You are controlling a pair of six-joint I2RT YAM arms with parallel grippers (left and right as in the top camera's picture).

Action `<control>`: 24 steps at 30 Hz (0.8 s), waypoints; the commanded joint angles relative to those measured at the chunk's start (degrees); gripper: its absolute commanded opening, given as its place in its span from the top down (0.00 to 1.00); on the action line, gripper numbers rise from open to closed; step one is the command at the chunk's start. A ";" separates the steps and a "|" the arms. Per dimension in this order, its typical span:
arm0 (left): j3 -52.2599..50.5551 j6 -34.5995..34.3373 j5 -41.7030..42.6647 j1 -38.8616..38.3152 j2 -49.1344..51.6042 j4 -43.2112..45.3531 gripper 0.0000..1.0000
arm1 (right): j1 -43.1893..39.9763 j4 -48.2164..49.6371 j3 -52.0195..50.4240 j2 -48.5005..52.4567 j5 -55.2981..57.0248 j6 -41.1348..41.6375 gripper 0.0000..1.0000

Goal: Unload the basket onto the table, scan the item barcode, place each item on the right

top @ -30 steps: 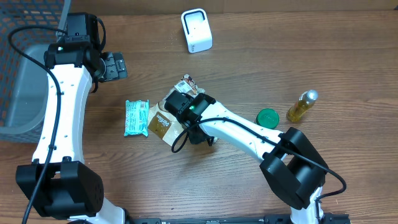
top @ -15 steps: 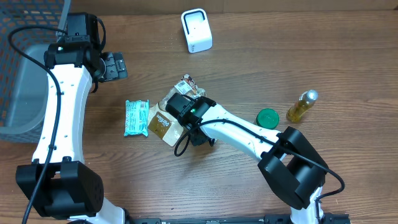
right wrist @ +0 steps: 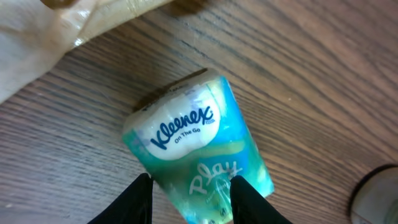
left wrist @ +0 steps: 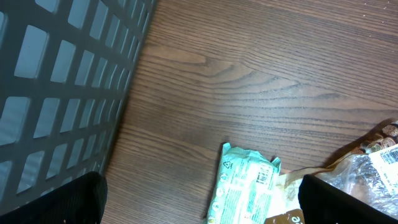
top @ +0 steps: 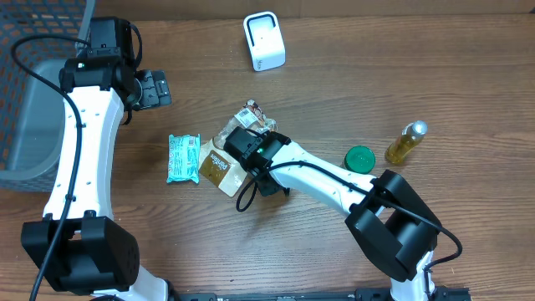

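In the right wrist view a teal Kleenex tissue pack [right wrist: 196,146] lies over the wood table, and my right gripper [right wrist: 189,190] is part open over it, with both black fingers still closing. Overhead, my right gripper [top: 266,177] points down at mid-table and hides the pack. The white barcode scanner [top: 264,40] stands at the back centre. My left gripper [top: 155,88] hangs open and holds nothing at the back left. In its wrist view the left gripper [left wrist: 199,196] is above a green-white packet [left wrist: 245,180].
A green-white packet [top: 184,158] and a brown-and-clear snack bag [top: 219,163] lie just left of the right gripper. A green lid [top: 360,157] and a small oil bottle [top: 407,141] sit to the right. A grey mesh basket [top: 25,117] fills the left edge.
The right gripper's jaws have closed a little over the tissue pack, and the arm has settled slightly lower. The left arm has not moved.
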 commanded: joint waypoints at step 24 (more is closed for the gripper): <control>1.01 0.09 -0.35 -0.39 -0.42 0.04 0.00 | -0.15 4.81 -5.49 0.15 3.06 -1.14 0.80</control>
